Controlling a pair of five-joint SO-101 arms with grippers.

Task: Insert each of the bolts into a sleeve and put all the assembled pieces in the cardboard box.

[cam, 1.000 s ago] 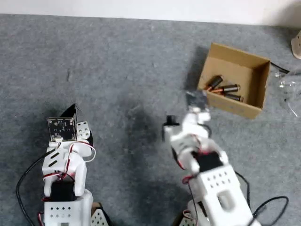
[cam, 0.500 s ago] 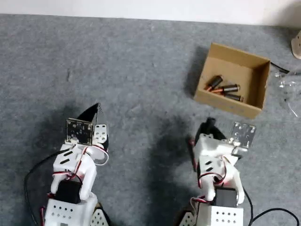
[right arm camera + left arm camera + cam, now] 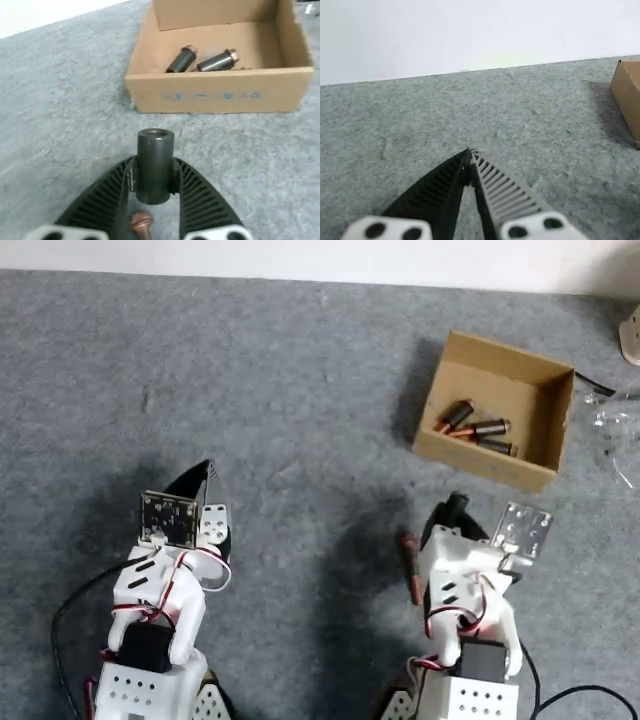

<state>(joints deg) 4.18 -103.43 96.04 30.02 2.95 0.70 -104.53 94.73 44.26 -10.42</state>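
Right claw: the right claw (image 3: 153,162) is on the near right of the table. It is open just as wide as the sleeve and squeezes it from both sides.
Sleeve: the dark sleeve (image 3: 155,150) sits between the jaws. Its open hole points mostly up.
Bolt head: a copper bolt head (image 3: 140,220) shows on the table, below and left of the held sleeve. The bolt is not inside the sleeve.
Red-brown stick: a thin red-brown stick (image 3: 410,565) lies just left of the right arm. It is that same bolt.
Left claw: the left claw (image 3: 470,155) is on the near left, closed tight with its tips touching. It has nothing in it.
Box: the cardboard box (image 3: 485,468) sits far right, a little past the sleeve and apart from it.
In the box: three finished pieces (image 3: 480,428) lie close together.
Table: the table (image 3: 300,390) has a grey, fuzzy top.
How it handles: the sleeve looks like hard metal, so it should be stiff and a bit heavy for how small it is. Its smooth, round side could slip or roll.
Where to hold: around the middle of the round side, so the hole stays free for a bolt.
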